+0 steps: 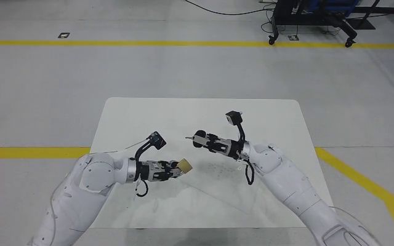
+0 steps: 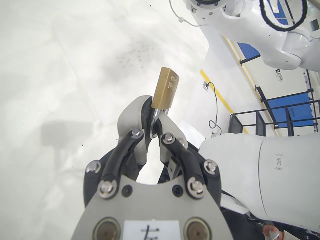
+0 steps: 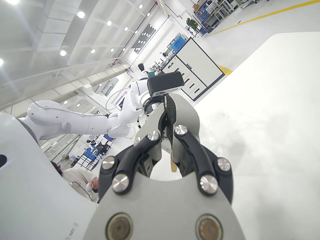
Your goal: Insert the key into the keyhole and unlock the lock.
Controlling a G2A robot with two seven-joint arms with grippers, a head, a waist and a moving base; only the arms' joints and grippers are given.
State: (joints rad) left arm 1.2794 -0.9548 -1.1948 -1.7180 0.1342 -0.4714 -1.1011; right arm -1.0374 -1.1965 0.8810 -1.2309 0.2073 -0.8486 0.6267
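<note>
Over the white table (image 1: 271, 117): both arms are bent in toward the middle in the top view, with their grippers facing each other.
Left gripper (image 1: 174, 167) (image 2: 156, 112): at about 9 o'clock of the table's centre. Its fingers are clamped on the silver shackle of the lock.
Right gripper (image 1: 200, 138) (image 3: 168, 106): at about 12 o'clock of the table's centre and aimed toward 9 o'clock. Its fingers are pinched together on the key.
Lock (image 1: 184, 165) (image 2: 166, 88): a brass padlock. Its body sticks out past the left fingertips toward 3 o'clock and is held clear of the tabletop. The left wrist view shows its shackle still seated in the body.
Key (image 1: 191, 139): a thin sliver jutting from the right fingertips toward 9 o'clock. How it sits between the pads cannot be made out in the right wrist view.
Key to lock: apart and not touching. The lock lies near the key's tip, at about 6 o'clock of it.
</note>
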